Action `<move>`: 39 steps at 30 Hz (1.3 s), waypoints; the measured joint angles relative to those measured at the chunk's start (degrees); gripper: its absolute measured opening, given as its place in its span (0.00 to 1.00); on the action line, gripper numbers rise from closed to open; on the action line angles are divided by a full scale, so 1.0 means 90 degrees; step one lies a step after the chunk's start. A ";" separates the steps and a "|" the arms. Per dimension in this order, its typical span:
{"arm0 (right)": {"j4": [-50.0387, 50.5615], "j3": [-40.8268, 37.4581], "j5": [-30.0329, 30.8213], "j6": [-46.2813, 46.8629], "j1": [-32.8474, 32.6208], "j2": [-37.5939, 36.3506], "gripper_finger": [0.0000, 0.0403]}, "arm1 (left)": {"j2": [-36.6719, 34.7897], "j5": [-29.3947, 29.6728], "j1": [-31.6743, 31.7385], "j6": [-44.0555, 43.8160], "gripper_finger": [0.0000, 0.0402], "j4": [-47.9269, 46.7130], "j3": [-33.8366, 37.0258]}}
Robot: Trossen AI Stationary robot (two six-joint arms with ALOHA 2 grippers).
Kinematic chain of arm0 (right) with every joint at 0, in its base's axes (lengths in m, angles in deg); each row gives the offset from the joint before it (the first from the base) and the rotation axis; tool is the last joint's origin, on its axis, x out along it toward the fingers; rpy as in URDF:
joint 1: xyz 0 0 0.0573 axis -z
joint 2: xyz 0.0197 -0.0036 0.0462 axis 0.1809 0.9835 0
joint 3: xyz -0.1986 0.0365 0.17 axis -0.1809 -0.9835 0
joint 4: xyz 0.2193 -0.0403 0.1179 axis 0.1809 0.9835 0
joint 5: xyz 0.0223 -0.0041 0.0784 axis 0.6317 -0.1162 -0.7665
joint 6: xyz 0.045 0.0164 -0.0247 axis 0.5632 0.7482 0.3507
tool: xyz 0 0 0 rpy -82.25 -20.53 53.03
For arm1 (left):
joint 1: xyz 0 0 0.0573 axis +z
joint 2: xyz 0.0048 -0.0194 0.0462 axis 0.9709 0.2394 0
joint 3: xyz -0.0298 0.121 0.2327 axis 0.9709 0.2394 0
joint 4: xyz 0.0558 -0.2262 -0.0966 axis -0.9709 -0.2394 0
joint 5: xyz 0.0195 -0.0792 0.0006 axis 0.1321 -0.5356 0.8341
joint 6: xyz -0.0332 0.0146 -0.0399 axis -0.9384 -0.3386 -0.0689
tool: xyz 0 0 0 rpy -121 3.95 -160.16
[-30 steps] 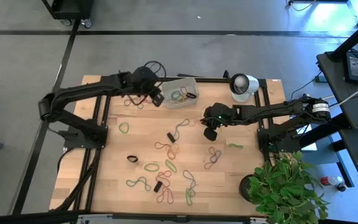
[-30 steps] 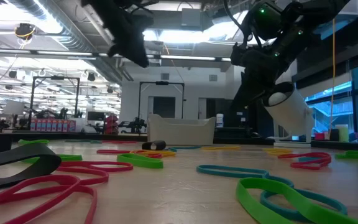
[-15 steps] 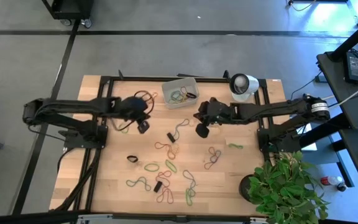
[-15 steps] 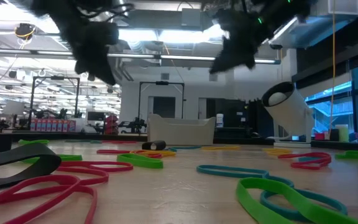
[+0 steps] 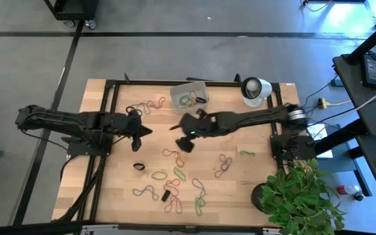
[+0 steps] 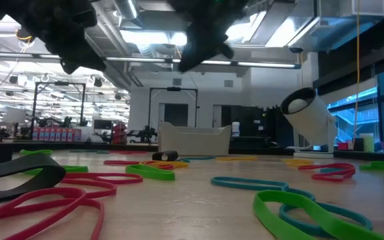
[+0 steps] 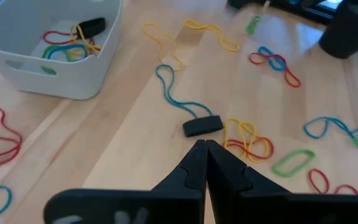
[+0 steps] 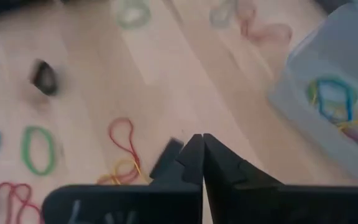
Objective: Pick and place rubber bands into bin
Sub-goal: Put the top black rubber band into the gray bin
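Nowhere readable writing: bin (image 5: 189, 96), rubber bands (image 5: 173, 155) unlabelled.

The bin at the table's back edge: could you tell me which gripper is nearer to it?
Right. The right gripper sits just in front of the bin; the left gripper is farther off, toward the left side.

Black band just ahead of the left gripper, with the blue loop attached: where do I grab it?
Come straight down on the black band with fingers across its short width, at the end away from the blue loop. It lies flat and narrow, so only a top pinch likely fits.
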 joint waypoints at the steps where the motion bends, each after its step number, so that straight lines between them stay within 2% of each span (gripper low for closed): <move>1: 0.0093 0.0229 -0.0005 0.0121 0.0000 0.0261 0.03 | -0.0072 0.0002 -0.0039 0.0001 0.01 -0.0076 0.0002; 6: 0.0703 0.1043 -0.0110 0.0607 0.0029 0.1282 0.11 | -0.0230 0.0055 -0.0207 -0.0002 0.00 -0.0279 0.0010; 9: 0.0765 0.1280 -0.0527 0.0852 0.0072 0.1692 0.18 | -0.0235 0.0051 -0.0304 -0.0092 0.01 -0.0322 0.0008; 15: 0.0762 0.1337 -0.1016 0.1209 0.0078 0.2185 0.30 | -0.0262 0.0051 -0.0525 -0.0184 0.01 -0.0523 0.0010; 20: 0.0743 0.1337 -0.1014 0.1238 0.0073 0.2430 0.39 | -0.0266 0.0052 -0.0649 -0.0218 0.00 -0.0513 0.0010; 24: 0.0731 0.1337 -0.1011 0.1248 0.0078 0.2706 0.42 | -0.0265 0.0052 -0.0653 -0.0219 0.01 -0.0548 0.0010; 28: 0.0639 0.1356 -0.0971 0.1259 0.0078 0.2853 0.37 | -0.0265 -0.0004 -0.0653 -0.0234 0.00 -0.0555 0.0010; 30: 0.0613 0.1354 -0.0937 0.1382 0.0073 0.2859 0.28 | -0.0265 -0.0022 -0.0653 -0.0317 0.01 -0.0585 0.0010; 34: 0.0483 0.1325 -0.0992 0.1404 0.0078 0.2766 0.05 | -0.0265 -0.0047 -0.0653 -0.0340 0.00 -0.0584 0.0010; 39: 0.0548 0.1329 -0.1045 0.1218 0.0049 0.2166 0.05 | -0.0265 -0.0047 -0.0653 -0.0410 0.01 -0.0584 0.0010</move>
